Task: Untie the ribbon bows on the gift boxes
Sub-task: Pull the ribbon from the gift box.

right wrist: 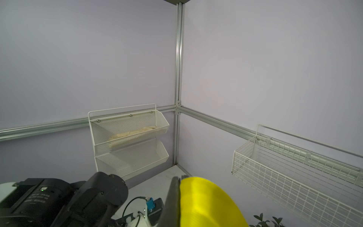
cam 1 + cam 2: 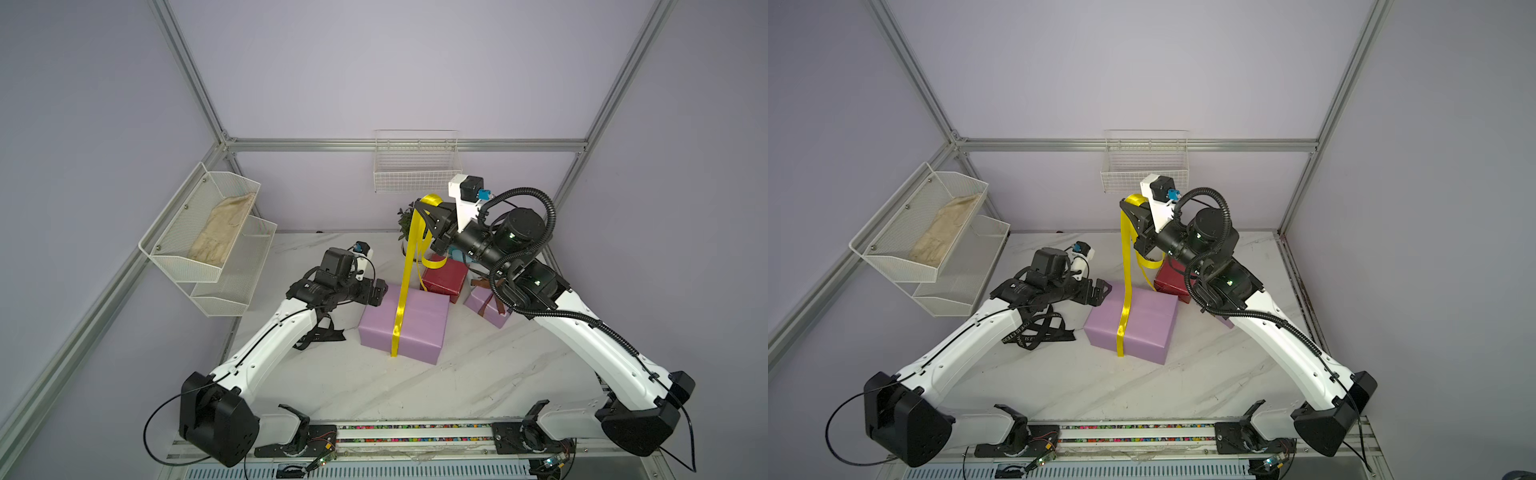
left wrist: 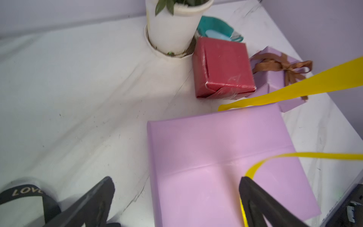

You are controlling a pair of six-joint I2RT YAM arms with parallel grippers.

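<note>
In both top views the right gripper (image 2: 426, 210) is raised above the boxes and clamped on the yellow ribbon (image 2: 401, 307). The ribbon hangs down to the big box (image 2: 419, 328) and runs as one band over its top and front. No bow shows on it, so I judge that knot undone, with the band not yet off. The black ribbon (image 2: 1038, 332) lies loose on the table (image 2: 1100, 386) under the left arm, and the red box (image 2: 444, 280) is bare, so that one looks finished. The left gripper (image 2: 374, 294) is spread wide and empty at the big box's edge. The rack (image 2: 199, 232) on the side wall has a cloth (image 2: 222, 228) in its upper bin and nothing visible in the lower one. The basket (image 2: 415, 174) on the back wall holds nothing I can see.

Left wrist view: the left gripper's fingers (image 3: 98, 200) stand apart over the big box (image 3: 216, 147), gripping nothing. The brown bow (image 3: 282, 66) is still tied on the small box (image 3: 272, 81), and that is what remains. The pot (image 3: 172, 29) holds a plant.

Right wrist view: a finger pinches the yellow ribbon (image 1: 206, 202), and the cloth (image 1: 131, 133) sits in the rack's upper bin.
</note>
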